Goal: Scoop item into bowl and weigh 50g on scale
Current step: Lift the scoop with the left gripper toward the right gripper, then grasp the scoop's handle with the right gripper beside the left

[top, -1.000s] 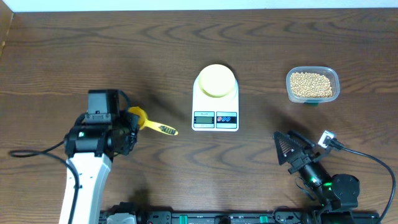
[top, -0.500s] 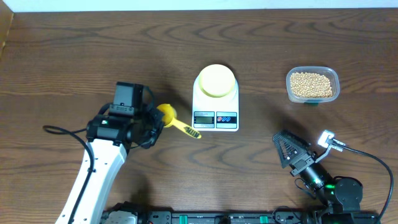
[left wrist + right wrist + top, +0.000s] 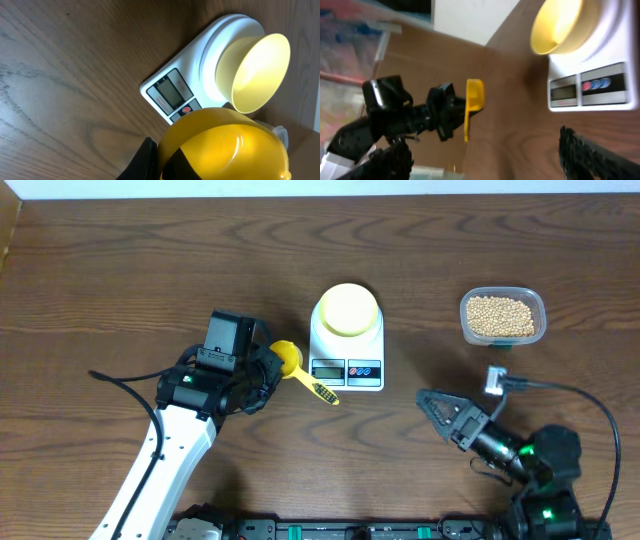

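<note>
The pale yellow bowl (image 3: 347,310) stands empty on the white scale (image 3: 347,370) at the table's centre; both also show in the left wrist view, the bowl (image 3: 257,70) and the scale (image 3: 172,92). The tan beans (image 3: 500,316) fill a clear tub at the back right. My left gripper (image 3: 270,370) is shut on a bright yellow scoop (image 3: 290,360), just left of the scale's front corner, and the scoop's cup (image 3: 225,145) fills the lower left wrist view. My right gripper (image 3: 440,410) is open and empty, raised at the front right of the scale, pointing left.
The clear tub (image 3: 538,308) sits near the right edge. The right wrist view looks across the table at the bowl (image 3: 560,25), the scale (image 3: 600,75), the scoop (image 3: 474,100) and the left arm (image 3: 400,117). Cables trail behind both arms.
My left arm has carried the scoop rightward to just beside the scale. My right gripper has moved a little left and up over the table, still empty.
</note>
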Robot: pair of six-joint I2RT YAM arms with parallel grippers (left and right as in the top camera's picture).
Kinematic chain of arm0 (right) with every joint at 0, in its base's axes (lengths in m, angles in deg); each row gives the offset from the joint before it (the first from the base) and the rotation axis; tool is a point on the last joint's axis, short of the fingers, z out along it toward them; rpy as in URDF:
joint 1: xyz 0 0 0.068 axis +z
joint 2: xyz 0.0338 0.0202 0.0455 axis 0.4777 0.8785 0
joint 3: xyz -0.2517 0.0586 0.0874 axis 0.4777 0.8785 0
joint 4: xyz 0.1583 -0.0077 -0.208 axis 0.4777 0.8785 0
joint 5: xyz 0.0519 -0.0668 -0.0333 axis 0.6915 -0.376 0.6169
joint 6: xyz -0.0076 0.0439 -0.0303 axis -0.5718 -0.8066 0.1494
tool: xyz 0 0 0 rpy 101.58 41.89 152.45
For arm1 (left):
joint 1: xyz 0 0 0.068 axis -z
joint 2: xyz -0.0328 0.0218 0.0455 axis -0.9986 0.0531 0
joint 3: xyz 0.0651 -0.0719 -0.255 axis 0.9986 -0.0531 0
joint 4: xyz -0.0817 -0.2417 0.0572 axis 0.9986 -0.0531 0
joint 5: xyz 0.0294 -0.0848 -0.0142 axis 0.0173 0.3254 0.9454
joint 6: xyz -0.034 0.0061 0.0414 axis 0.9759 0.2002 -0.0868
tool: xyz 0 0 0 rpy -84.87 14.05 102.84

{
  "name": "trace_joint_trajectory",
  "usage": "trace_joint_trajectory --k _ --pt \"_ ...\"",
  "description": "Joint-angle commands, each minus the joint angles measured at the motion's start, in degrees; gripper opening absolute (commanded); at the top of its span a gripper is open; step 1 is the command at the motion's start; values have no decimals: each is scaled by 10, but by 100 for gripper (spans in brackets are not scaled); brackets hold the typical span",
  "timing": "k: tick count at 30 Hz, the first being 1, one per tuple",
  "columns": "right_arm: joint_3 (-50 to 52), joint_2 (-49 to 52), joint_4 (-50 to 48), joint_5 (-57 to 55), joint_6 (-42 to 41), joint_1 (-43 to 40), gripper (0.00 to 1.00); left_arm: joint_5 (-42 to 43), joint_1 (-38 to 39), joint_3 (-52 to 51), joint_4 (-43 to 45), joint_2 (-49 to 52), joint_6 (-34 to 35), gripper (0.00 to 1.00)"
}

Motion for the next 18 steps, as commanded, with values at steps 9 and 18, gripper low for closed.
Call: trace_joint_trajectory --k 9,18 --pt "-112 283 -114 -135 98 217 93 -12 2 2 -4 0 8 7" --pt "-112 402 -267 -279 97 338 79 2 3 2 -22 0 37 7"
